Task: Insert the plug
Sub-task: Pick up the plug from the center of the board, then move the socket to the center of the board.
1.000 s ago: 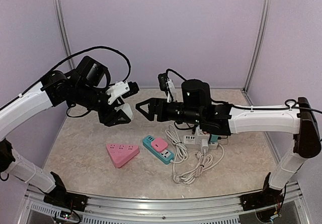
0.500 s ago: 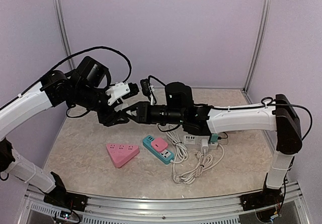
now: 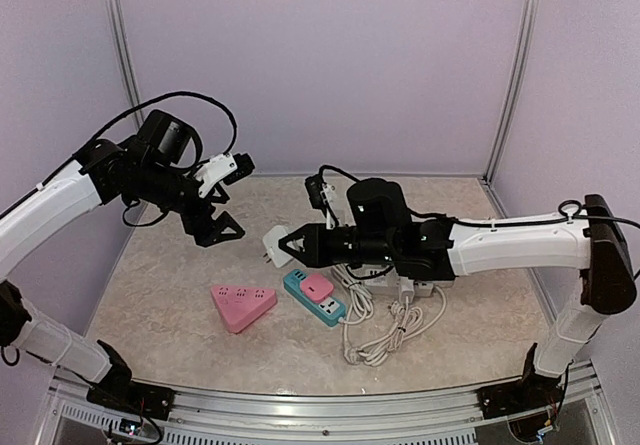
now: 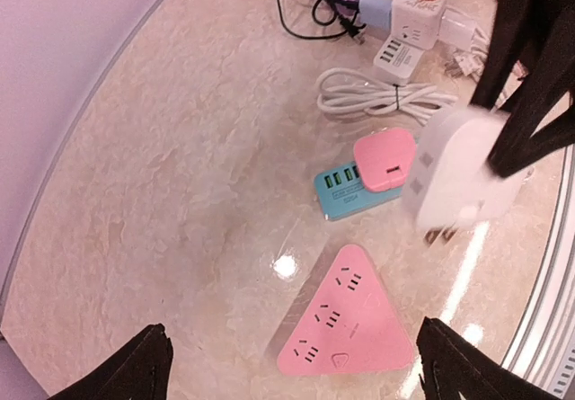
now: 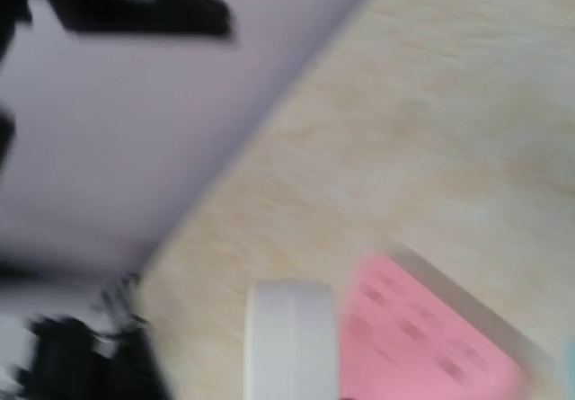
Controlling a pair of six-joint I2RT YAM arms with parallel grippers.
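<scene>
Left wrist: I note right gripper point(image 4: 491, 139) clamped on white rounded plug point(image 4: 454, 173), prongs toward 7 o'clock; left gripper point(image 4: 289, 328) jaws apart.

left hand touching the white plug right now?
Apart. In the top view, bare table shows between the open left hand and the white plug, which sits in the right hand.

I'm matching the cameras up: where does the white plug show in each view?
Top external: white plug centre, held by the right gripper, above the pink triangular strip.
Left wrist: white plug right of centre, above that strip.
Right wrist: white plug bottom centre, blurred, strip beside it.
Shared landmark: the pink triangular strip.
</scene>
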